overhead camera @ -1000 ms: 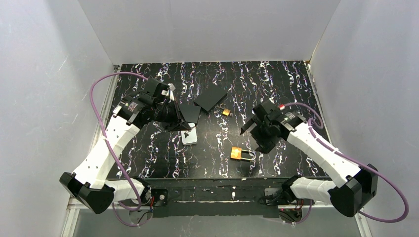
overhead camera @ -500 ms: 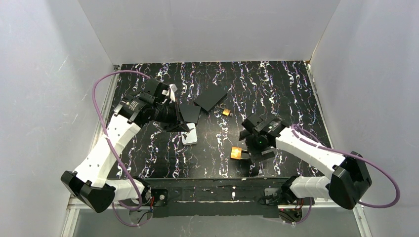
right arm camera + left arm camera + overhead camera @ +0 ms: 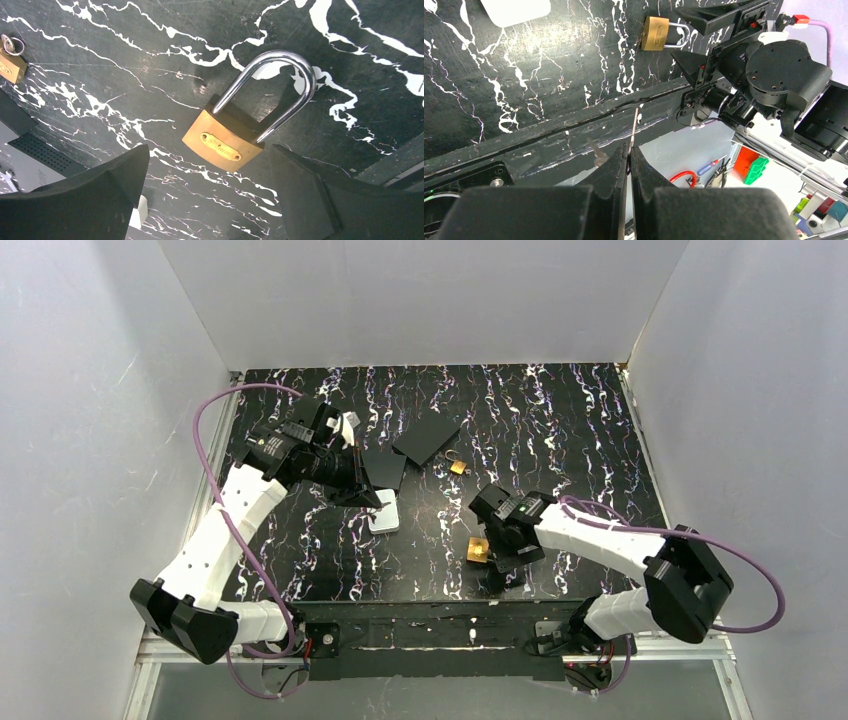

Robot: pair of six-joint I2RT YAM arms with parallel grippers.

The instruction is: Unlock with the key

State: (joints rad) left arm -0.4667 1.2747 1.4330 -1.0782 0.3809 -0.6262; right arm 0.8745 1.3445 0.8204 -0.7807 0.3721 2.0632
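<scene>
Right wrist view, nearest the arms: a brass padlock with a steel shackle [image 3: 222, 145] lies flat on the black, white-veined tabletop [image 3: 125, 75], and its shackle looks seated in the body. The right gripper [image 3: 209, 162] is poised over it, fingers spread wide on either side, holding nothing. Farther back, the left gripper [image 3: 629, 150] pinches a thin silver key [image 3: 634, 125], well apart from the lock. Beyond sits a second, smaller brass padlock [image 3: 457, 466]. The key appears to be in hand; steadying the lock, inserting the key and turning it are yet to be done.
</scene>
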